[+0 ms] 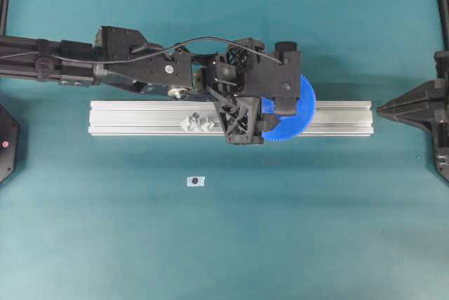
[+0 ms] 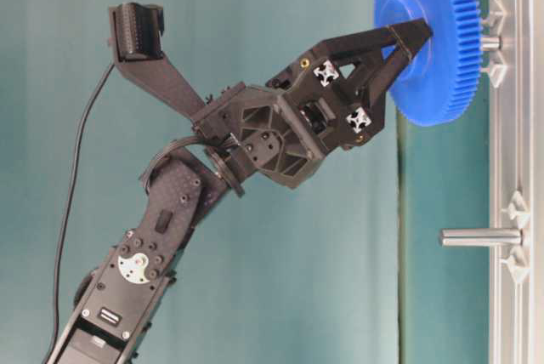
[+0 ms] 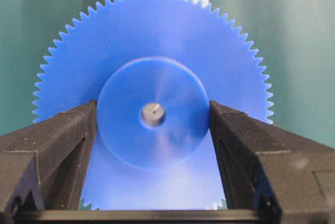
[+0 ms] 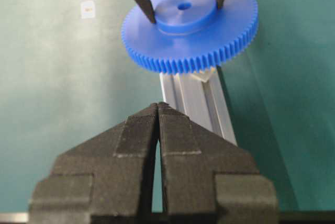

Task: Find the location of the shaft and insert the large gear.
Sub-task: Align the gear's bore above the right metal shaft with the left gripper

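The large gear [image 1: 298, 123], a bright blue toothed disc, sits over the right part of the aluminium rail [image 1: 140, 118]. My left gripper [image 1: 270, 112] is shut on its raised hub [image 3: 153, 130], one finger [image 3: 63, 140] on each side. The grey tip of the shaft [image 3: 153, 114] shows inside the gear's centre hole. In the table-level view the shaft [image 2: 490, 42] runs between the gear [image 2: 433, 58] and the rail, with a small gap left. My right gripper [image 4: 158, 106] is shut and empty, back from the gear [image 4: 209, 46], at the right edge [image 1: 390, 110].
A second bare shaft [image 2: 480, 236] stands on the rail between clear diamond blocks [image 1: 198, 123], left of the gear. A small white tag [image 1: 195, 181] lies on the green mat in front of the rail. Dark frame parts stand at the left and right edges.
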You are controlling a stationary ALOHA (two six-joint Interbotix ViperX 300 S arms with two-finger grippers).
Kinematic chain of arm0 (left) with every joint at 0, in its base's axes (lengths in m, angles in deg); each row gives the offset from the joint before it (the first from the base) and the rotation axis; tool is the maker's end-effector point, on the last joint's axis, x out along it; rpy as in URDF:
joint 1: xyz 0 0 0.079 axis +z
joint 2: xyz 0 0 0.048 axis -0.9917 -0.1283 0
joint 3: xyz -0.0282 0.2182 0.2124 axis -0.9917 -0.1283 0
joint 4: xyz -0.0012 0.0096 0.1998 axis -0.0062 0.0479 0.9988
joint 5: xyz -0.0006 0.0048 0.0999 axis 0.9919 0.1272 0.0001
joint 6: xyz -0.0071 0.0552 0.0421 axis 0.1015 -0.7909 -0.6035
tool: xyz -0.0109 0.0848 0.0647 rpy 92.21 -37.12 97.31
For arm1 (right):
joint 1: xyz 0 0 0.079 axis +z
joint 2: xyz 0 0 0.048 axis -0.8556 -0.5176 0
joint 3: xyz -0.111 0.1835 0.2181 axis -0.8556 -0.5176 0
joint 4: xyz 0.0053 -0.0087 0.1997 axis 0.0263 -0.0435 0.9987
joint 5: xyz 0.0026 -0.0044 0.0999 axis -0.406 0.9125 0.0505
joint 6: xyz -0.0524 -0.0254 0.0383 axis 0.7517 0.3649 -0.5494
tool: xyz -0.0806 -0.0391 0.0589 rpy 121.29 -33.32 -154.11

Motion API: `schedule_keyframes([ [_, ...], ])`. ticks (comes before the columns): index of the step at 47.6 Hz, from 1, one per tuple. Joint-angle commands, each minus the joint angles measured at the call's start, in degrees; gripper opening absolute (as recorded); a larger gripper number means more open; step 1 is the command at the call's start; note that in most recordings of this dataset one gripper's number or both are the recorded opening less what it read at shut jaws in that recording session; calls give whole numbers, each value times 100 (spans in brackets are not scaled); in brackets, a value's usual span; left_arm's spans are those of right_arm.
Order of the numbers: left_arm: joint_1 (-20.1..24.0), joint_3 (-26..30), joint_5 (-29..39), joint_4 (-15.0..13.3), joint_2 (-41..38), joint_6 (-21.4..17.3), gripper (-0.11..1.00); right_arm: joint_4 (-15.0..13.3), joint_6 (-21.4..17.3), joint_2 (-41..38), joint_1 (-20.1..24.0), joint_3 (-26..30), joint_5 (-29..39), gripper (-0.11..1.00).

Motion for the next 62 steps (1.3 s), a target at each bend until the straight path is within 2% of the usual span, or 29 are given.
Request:
schedule_keyframes([
  [1,70,158,26,18,97,-18,72,-9,-44,-35,-9,44,-18,6],
  [25,272,378,202,18,-149,-229,72,-9,-44,-9,-18,35,-26,6],
  [34,299,563,492,18,-211,-237,72,-9,-44,0,-18,35,-26,6],
  [62,290,466,1556,18,44,-202,72,-9,-44,18,-18,9,-26,6],
])
